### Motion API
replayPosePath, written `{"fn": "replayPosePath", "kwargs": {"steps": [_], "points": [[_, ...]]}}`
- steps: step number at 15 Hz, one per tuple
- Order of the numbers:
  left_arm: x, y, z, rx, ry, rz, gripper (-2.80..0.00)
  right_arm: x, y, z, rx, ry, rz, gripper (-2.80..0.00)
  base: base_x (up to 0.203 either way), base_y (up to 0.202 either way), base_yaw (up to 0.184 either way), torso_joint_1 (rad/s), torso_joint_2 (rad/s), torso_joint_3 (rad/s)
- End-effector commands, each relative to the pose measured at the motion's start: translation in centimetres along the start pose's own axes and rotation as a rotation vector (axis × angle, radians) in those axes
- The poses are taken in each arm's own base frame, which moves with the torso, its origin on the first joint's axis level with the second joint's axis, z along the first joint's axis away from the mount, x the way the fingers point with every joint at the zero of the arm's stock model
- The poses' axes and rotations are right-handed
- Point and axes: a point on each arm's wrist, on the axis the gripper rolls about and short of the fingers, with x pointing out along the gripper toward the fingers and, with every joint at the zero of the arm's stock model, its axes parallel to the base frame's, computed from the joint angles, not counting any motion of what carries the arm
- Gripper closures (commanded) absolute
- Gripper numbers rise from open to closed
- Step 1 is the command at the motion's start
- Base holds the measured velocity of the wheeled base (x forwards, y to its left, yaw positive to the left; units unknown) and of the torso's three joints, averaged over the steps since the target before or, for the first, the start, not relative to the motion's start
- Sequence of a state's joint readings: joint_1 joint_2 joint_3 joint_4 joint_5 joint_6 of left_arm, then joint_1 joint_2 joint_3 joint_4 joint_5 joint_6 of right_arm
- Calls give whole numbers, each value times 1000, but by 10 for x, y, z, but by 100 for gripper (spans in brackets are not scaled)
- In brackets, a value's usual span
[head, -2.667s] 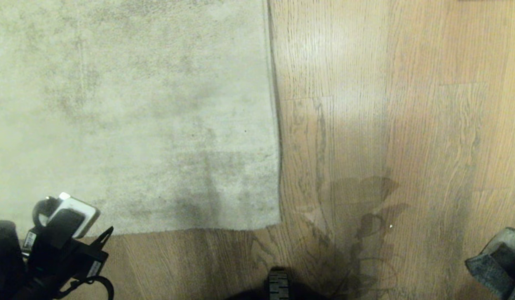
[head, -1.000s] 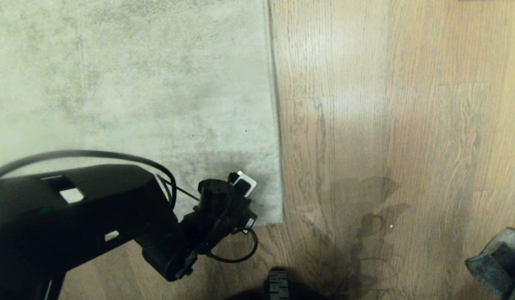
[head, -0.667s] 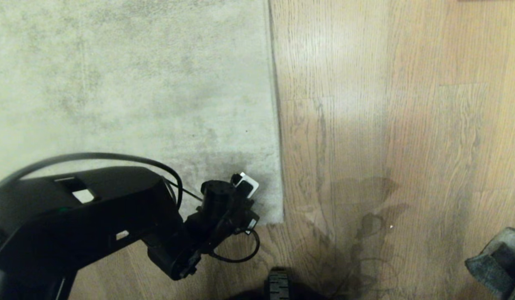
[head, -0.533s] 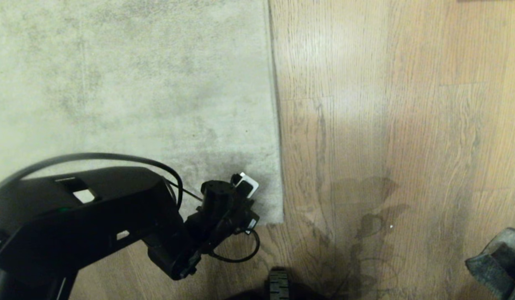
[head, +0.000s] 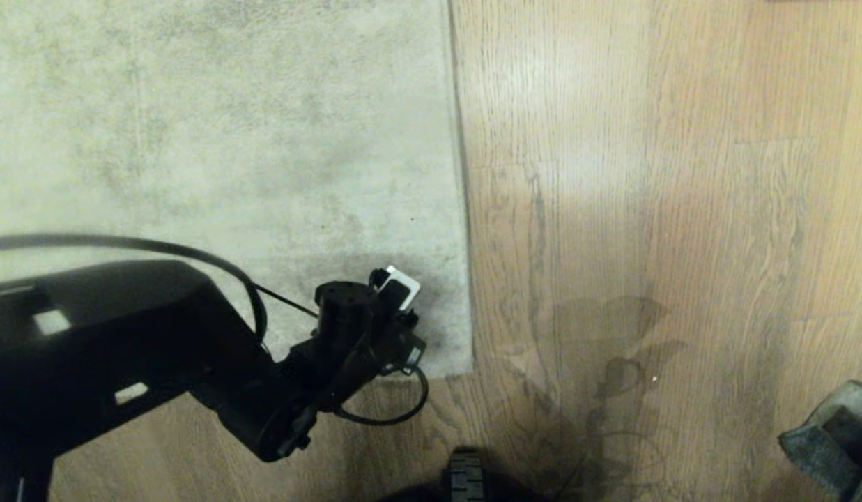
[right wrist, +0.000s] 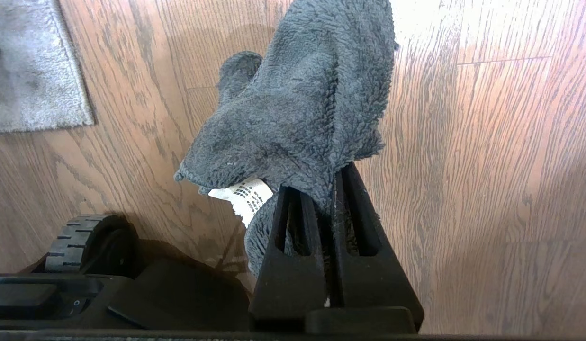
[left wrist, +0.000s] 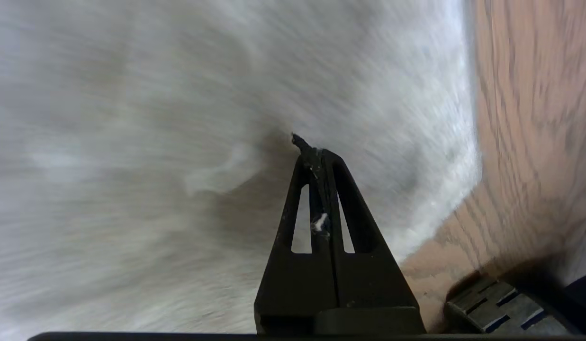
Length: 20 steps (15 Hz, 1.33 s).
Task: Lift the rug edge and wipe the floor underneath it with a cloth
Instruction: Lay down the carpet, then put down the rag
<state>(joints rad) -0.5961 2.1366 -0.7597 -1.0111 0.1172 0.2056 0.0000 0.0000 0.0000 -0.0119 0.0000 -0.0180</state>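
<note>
Rug corner (head: pixel 444 348) now sits under my left tool (left wrist: pixel 304 144), which has swung across, pressed together and empty, while my right tool (right wrist: pixel 330 189) pinches the cloth (right wrist: pixel 302 104): lifting comes next.

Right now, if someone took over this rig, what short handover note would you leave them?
Left gripper: shut, empty, over the pale grey-beige low-pile rug near its corner.
Right gripper: shut on the dark grey fluffy cloth, low at the robot's right, above the brown wood-grain plank floor.
Done: cloth in hand.
Left: the rug edge lies flat; grip and lift it, then wipe underneath.
</note>
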Motion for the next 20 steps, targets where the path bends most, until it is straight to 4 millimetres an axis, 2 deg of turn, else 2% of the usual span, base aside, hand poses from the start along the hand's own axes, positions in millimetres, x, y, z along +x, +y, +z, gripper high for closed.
{"fn": "replayPosePath", "kwargs": {"steps": [1, 5, 7, 9, 11, 14, 20], "points": [[-35, 19, 30, -18, -72, 43, 0, 0, 0, 0, 0, 1, 0, 0, 0, 0, 0, 0, 0, 0], [-99, 54, 37, -51, -74, 136, 0, 0, 0, 0, 0, 1, 0, 0, 0, 0, 0, 0, 0, 0], [-136, 71, 27, -73, -54, 203, 0, 0, 0, 0, 0, 1, 0, 0, 0, 0, 0, 0, 0, 0], [-173, 79, 9, -95, -21, 262, 0, 0, 0, 0, 0, 2, 0, 0, 0, 0, 0, 0, 0, 0], [-205, 79, -10, -117, 7, 309, 0, 0, 0, 0, 0, 0, -1, 0, 0, 0, 0, 0, 0, 0], [-243, 75, -27, -140, 9, 363, 0, 0, 0, 0, 0, 1, 0, 0, 0, 0, 0, 0, 0, 0], [-316, 48, -55, -167, -74, 400, 0, 0, 0, 0, 0, 0, 0, 0, 0, 0, 0, 0, 0, 0]]}}
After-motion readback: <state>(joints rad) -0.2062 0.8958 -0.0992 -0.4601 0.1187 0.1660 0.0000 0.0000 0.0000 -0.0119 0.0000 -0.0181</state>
